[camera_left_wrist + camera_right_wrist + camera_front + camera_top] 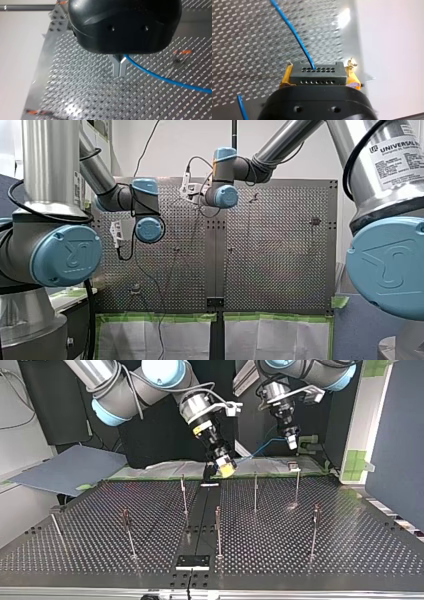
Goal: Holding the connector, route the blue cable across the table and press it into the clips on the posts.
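Your right hand (225, 466) is closed on the connector (316, 73): in the right wrist view, the black block with its rows of holes sits clamped between the yellow pads (286, 75). The cable (297, 37) leaves the block's upper row of holes and runs away ahead of the hand. Your left hand (119, 67) has its metal fingers (116, 65) pressed together on the cable, which comes out beside them and trails off over the counter (350, 550). In the top view both hands hang above the far edge of the counter, the right one at left of the middle and the left one further right and higher. The cable is strung in the air between them. The posts (255, 491) stand upright on the counter nearer the camera, apart from the cable.
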`<state>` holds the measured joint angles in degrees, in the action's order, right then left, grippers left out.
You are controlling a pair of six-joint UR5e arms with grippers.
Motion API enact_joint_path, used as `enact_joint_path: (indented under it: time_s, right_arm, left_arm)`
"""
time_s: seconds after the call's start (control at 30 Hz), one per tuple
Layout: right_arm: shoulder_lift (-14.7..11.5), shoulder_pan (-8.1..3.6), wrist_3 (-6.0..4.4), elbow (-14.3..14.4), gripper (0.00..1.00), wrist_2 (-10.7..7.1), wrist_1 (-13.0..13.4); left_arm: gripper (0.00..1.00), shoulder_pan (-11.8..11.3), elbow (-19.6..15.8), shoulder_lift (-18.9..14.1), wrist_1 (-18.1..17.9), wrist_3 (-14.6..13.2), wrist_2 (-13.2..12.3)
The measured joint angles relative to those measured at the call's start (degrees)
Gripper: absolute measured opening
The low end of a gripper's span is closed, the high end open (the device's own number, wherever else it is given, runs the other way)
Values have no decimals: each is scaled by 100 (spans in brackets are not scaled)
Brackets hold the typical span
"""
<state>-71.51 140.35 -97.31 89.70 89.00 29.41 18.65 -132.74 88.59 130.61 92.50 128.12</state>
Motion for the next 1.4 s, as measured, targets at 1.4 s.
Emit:
enact_joint_path:
  time_s: [1.4]
  right_arm:
    - [-60,-32,-123,-869,0,-9,-556]
  left_arm:
    - [0,-899,1102,-512,1020,1615,-1274]
